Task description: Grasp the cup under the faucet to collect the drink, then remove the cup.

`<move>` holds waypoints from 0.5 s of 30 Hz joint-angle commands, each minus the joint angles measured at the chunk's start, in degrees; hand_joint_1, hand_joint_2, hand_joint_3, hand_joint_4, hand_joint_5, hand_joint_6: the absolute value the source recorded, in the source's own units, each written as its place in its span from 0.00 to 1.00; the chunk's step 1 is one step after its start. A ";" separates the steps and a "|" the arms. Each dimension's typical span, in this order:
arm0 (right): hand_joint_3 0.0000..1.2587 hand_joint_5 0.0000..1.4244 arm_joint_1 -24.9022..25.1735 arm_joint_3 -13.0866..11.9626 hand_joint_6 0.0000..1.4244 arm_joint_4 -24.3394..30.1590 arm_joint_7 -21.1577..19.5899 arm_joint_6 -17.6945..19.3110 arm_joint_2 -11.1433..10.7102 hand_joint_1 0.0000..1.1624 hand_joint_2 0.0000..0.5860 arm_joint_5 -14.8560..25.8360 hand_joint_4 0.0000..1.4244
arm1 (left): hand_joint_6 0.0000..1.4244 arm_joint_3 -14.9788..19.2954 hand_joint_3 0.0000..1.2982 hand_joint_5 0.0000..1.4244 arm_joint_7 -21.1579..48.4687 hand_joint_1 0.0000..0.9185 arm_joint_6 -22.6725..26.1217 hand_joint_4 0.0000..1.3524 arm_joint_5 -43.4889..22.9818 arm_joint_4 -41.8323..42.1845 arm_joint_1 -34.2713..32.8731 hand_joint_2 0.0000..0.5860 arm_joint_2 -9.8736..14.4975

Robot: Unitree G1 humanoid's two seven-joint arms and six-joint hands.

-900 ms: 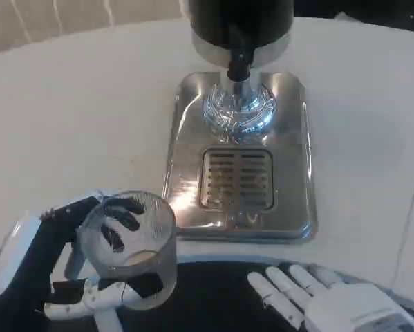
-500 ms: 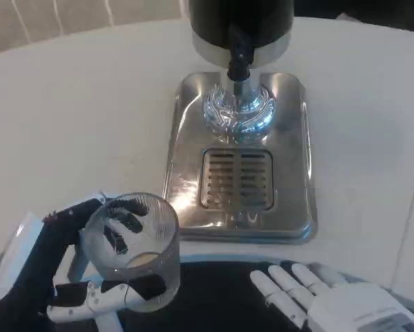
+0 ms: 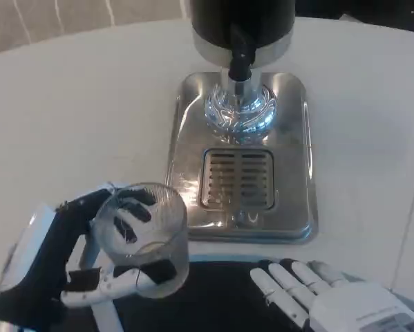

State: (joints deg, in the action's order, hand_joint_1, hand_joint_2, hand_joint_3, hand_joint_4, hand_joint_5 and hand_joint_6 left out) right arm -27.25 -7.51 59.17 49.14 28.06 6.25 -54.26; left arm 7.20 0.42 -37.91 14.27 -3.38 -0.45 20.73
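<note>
My left hand [image 3: 68, 266] grips the clear cup [image 3: 143, 238], upright, beside the steel drip tray's [image 3: 289, 166] front-left corner, away from the black faucet [image 3: 240, 62]. My right hand [image 3: 317, 297] lies flat, fingers spread, holding nothing.

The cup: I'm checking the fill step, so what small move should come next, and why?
Probably carry the cup, held in the left hand, forward and right over the drip grate; it sits off the tray's near-left corner, well short of the faucet.
</note>
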 commanded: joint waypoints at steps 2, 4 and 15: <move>0.00 0.00 0.37 -2.44 0.00 0.83 0.01 0.70 11.47 0.24 0.80 2.07 0.00 | 0.95 -0.84 0.73 0.97 -4.71 0.66 1.29 0.84 2.48 -6.92 -8.41 0.00 -3.08; 0.00 0.00 0.52 -3.39 0.00 0.83 0.41 0.46 10.88 0.23 0.80 2.58 0.00 | 0.95 -1.16 0.73 0.97 -5.93 0.66 1.33 0.84 3.32 -9.64 -11.28 0.00 -3.60; 0.00 0.00 0.43 -7.28 0.00 0.83 1.63 0.76 10.39 0.22 0.80 4.94 0.00 | 0.96 -5.00 0.73 0.97 -11.50 0.67 -0.01 0.84 7.56 -25.82 -24.25 0.00 -5.12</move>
State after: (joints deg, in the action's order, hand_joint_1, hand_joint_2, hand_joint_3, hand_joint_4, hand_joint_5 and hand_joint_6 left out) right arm -27.28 -13.29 59.17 49.44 28.18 6.25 -51.13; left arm 3.42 -8.03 -36.15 21.12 -25.36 -21.45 16.58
